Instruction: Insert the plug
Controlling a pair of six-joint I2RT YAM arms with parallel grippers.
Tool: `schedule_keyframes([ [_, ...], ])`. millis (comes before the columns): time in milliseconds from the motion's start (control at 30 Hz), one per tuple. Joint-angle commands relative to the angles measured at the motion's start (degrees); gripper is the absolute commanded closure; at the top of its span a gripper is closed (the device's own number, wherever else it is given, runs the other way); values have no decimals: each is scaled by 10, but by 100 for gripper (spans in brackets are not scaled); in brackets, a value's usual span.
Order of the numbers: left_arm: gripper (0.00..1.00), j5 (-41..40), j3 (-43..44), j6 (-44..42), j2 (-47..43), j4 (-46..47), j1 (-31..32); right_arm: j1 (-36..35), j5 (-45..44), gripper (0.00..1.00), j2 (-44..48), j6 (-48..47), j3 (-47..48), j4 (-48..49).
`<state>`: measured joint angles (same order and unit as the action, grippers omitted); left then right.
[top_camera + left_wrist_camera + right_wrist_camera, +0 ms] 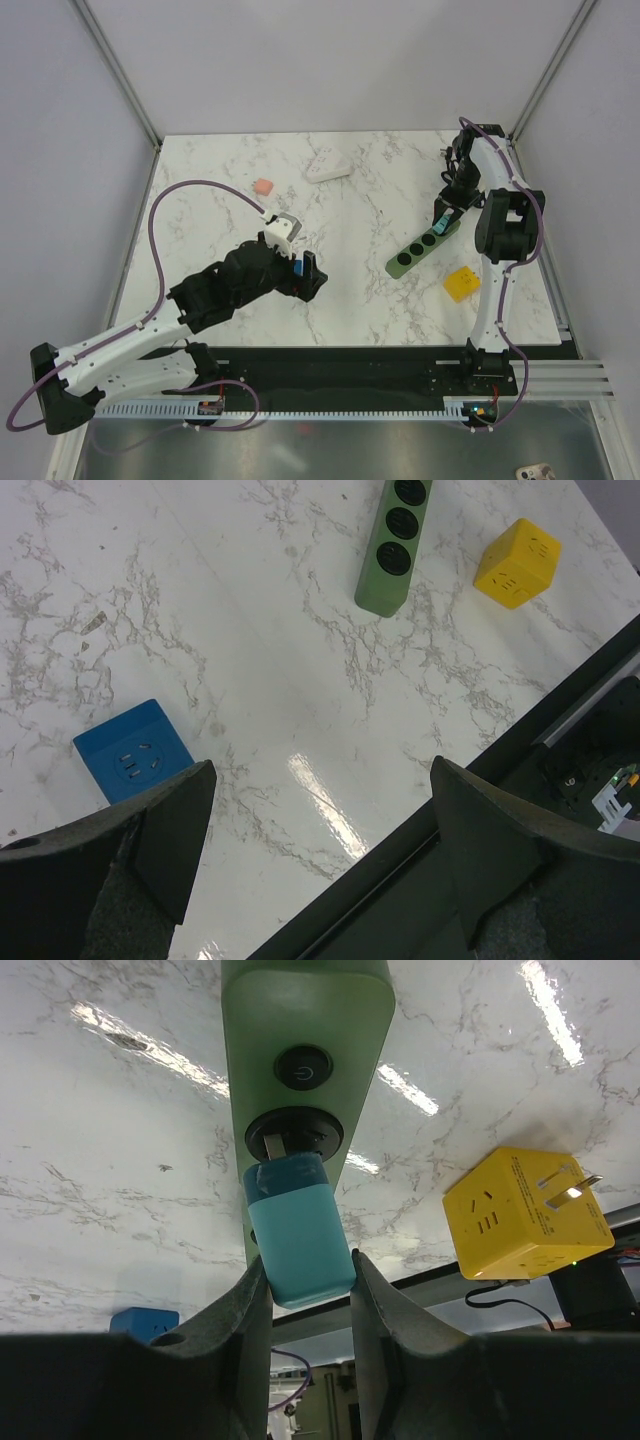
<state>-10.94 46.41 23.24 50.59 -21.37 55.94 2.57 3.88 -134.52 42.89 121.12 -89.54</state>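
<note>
My left hand [322,780] stands with its fingers wide apart and holds nothing. The plug [133,750], a bright-blue cube, lies on the white marble worktop [350,300] well below these fingers, not in the gap between them. The face with the socket holes looks up. The fingers do not touch it.

My right hand [305,1270] is at the far end of the green power strip [300,1010], well apart from the plug. Its fingers are clamped on a turquoise block [298,1230], one on each side. This block meets a round socket of the strip, just under the round power button [302,1068], and a metal pin shows between the block and the socket.

A yellow block [525,1210] with metal pins lies near the strip, on the side of the worktop's near edge. A small pink block [263,187] and a white thing [327,168] lie farther back.
</note>
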Motion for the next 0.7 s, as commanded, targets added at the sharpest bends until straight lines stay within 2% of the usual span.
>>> schedule_keyframes([
  [0, 5, -12, -4, 19, -9, 10, -1, 15, -143, 100, -113, 28, -40, 206],
  [200, 5, -10, -2, 19, -8, 7, -1, 14, -151, 100, -122, 35, -23, 222],
  [467, 5, -10, -1, 18, -4, 2, -1, 11, -146, 100, -101, 37, -44, 310],
  [667, 5, -4, -3, 26, 6, -1, -1, 18, -103, 100, -109, 48, -33, 314],
])
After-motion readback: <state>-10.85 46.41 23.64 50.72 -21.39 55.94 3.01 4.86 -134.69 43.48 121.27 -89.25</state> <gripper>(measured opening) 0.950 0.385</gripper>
